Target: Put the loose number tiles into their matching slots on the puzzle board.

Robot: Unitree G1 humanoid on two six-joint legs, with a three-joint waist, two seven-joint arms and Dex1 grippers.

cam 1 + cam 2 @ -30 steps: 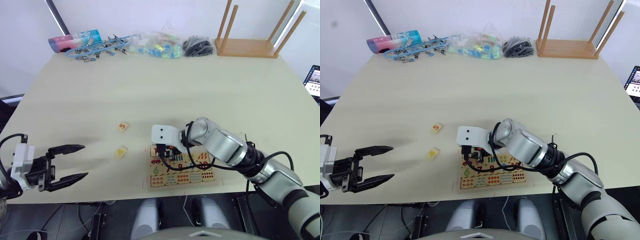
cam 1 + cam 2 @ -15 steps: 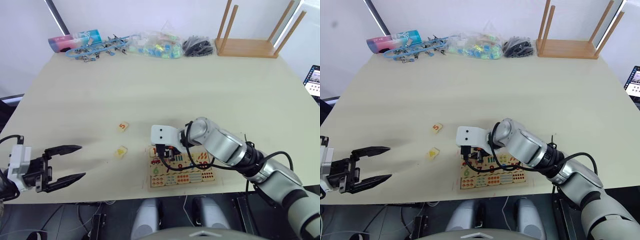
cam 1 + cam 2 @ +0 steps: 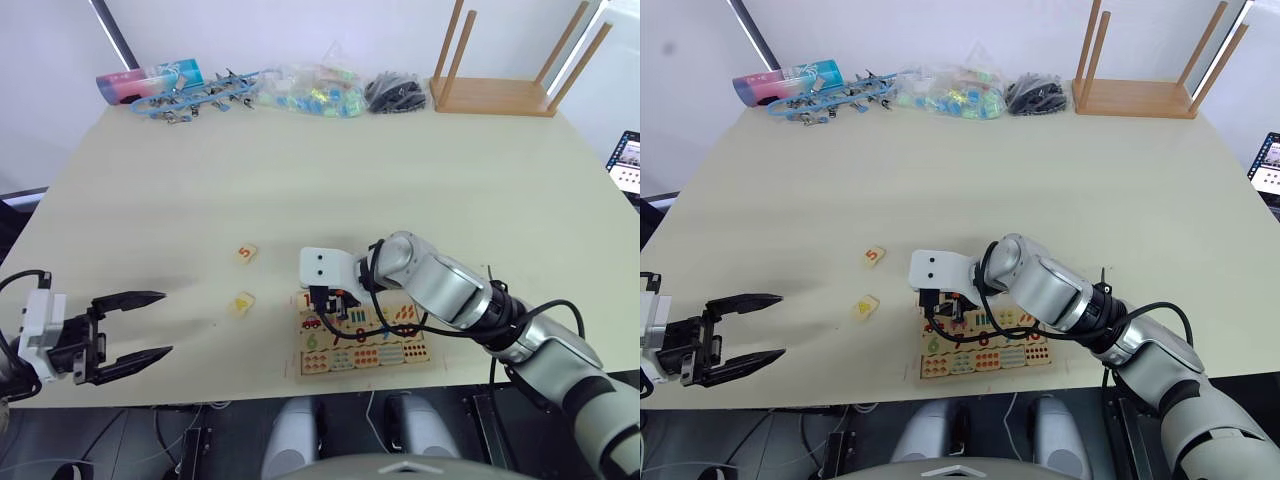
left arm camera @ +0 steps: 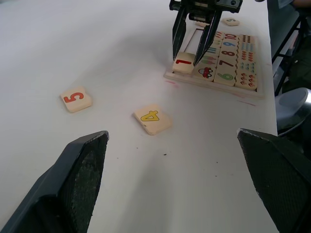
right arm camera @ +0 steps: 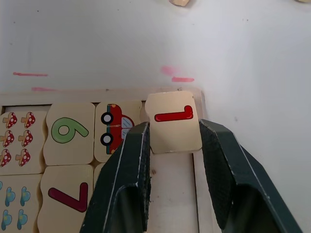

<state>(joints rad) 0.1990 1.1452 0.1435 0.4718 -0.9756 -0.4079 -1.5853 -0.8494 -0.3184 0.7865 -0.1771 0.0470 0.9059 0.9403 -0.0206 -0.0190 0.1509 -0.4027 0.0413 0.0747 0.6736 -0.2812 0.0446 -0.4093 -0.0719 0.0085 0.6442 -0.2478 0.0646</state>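
Observation:
The puzzle board (image 3: 299, 368) lies near the table's front edge, its lower rows filled with digit and picture tiles. My right gripper (image 5: 172, 131) is shut on the red 1 tile (image 5: 173, 127), which sits slightly tilted at the far-left corner slot (image 4: 183, 62) of the first row. The rest of that row is hidden under my arm. Two loose tiles lie left of the board: the orange 5 (image 3: 246, 254) and the yellow 4 (image 3: 241, 302). My left gripper (image 3: 168, 322) hovers open, low at the table's front left, well short of them.
Along the far edge lie a pink and teal tube (image 3: 150, 80), blue clips (image 3: 195, 97), a bag of coloured pieces (image 3: 310, 92), black cables (image 3: 397, 93) and a wooden rack (image 3: 500, 92). A screen (image 3: 628, 160) pokes in at the right edge.
My right gripper, with the 1 tile, has barely moved at the board's corner. The left gripper has drifted a little and stays open.

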